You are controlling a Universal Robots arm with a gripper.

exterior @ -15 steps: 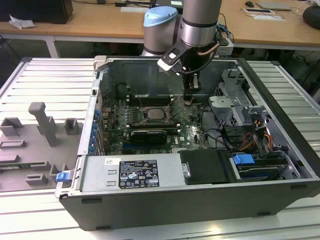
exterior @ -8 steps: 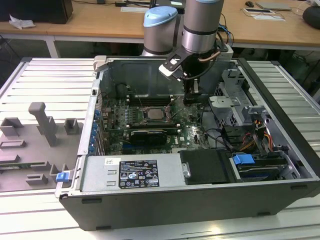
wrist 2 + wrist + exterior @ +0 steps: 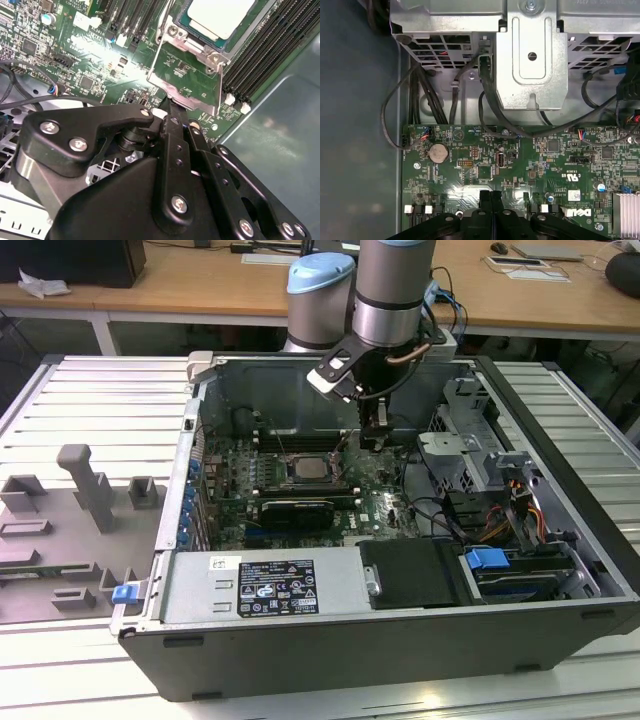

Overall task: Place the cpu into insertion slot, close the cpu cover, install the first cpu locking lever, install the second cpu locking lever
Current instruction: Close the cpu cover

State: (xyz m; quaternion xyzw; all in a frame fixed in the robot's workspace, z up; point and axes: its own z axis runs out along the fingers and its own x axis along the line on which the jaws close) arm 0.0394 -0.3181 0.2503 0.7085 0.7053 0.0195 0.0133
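I see the cpu (image 3: 220, 15) lying flat in the insertion slot (image 3: 200, 47), with its pale top up. The cpu cover (image 3: 218, 82) stands raised and tilted at the slot's edge that faces my gripper (image 3: 172, 106). Green board shows through its window. The two fingers are pressed together, and their tips meet the cover's free edge. I cannot tell if they pinch it. Along one side of the slot run long black memory slots (image 3: 265, 55), and just beyond them is the grey case wall (image 3: 280, 135), so the room there is narrow. On the slot's opposite side stand more long black memory slots, with black cables (image 3: 30, 100) further out.
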